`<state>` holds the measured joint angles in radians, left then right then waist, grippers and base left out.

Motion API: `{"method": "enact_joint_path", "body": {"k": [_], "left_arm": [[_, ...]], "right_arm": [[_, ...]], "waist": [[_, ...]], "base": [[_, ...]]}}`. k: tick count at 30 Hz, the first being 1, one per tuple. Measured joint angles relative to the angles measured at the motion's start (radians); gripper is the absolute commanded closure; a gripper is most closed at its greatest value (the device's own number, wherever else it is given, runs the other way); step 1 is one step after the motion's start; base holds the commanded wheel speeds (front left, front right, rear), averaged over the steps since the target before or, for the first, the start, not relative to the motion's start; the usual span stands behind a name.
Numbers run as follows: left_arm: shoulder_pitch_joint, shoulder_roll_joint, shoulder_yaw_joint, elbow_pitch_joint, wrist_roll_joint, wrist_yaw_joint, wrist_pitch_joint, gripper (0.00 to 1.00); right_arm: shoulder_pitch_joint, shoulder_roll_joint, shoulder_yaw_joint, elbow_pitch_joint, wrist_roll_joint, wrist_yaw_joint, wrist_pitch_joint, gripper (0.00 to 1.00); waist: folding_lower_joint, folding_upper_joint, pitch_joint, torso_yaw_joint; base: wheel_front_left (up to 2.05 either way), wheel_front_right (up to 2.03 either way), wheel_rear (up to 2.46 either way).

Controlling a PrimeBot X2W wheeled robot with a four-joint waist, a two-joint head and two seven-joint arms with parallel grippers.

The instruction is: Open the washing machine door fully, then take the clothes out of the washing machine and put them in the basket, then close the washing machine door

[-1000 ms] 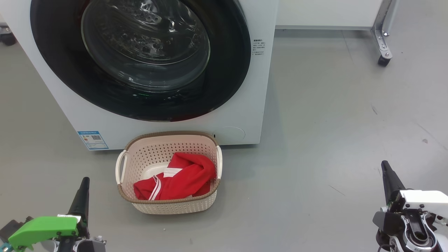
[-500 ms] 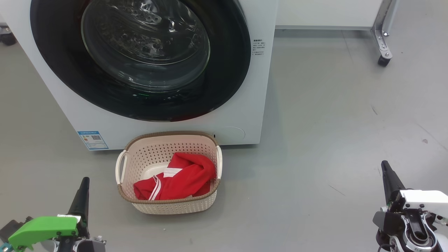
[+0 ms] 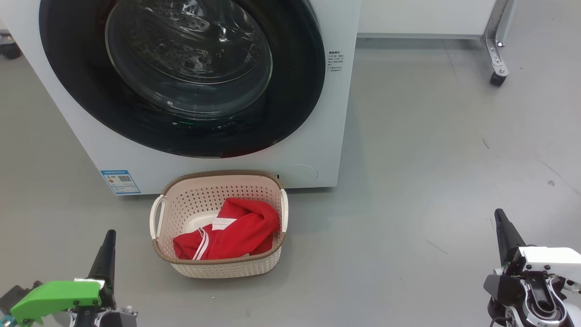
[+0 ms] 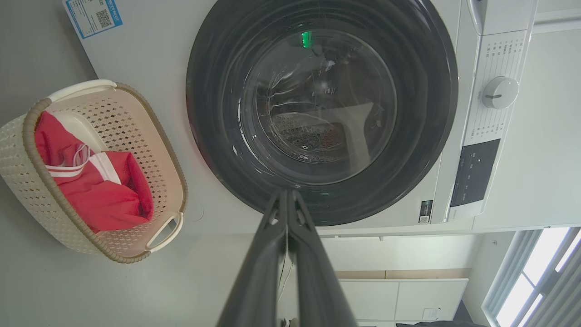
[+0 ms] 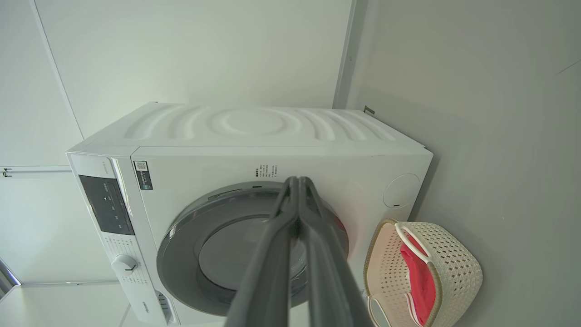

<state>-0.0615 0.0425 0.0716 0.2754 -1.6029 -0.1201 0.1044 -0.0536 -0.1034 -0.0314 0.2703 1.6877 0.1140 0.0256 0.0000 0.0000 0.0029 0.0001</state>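
Nothing has moved since a second ago: door closed, clothes in the basket.
Head view: glossy black-rimmed washing machine door [image 3: 181, 77] shut on the white washing machine [image 3: 317, 136]; perforated cream basket [image 3: 222, 173] holds red clothes [image 3: 236, 234]; blue label [image 3: 120, 181] unreadable; left gripper [image 3: 109, 238] and right gripper [image 3: 500, 218] pressed together, empty. Left wrist view: round white dial [image 4: 499, 92]. Right wrist view: ribbed machine top.

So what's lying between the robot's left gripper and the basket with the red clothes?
Just bare grey floor. The head view shows the left gripper, shut, standing apart from the basket, with nothing on the stretch between them.
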Motion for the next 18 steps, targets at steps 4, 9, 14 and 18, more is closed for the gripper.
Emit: {"method": "enact_joint_path", "body": {"k": [4,9,14,18], "left_arm": [[0.0,0.0,0.0,0.0,0.0,0.0,0.0,1.0],[0.0,0.0,0.0,0.0,0.0,0.0,0.0,1.0],[0.0,0.0,0.001,0.0,0.0,0.0,0.0,1.0],[0.0,0.0,0.001,0.0,0.0,0.0,0.0,1.0]], "right_arm": [[0.0,0.0,0.0,0.001,0.0,0.002,0.0,1.0],[0.0,0.0,-0.001,0.001,0.0,0.007,0.0,1.0],[0.0,0.0,-0.002,0.002,0.0,0.007,0.002,1.0],[0.0,0.0,-0.002,0.002,0.0,0.007,0.006,1.0]], "waist": [[0.0,0.0,0.0,0.0],[0.0,0.0,0.0,0.0],[0.0,0.0,0.0,0.0],[0.0,0.0,0.0,0.0]], "base": [[0.0,0.0,0.0],[0.0,0.0,0.0],[0.0,0.0,0.0],[0.0,0.0,0.0]]}}
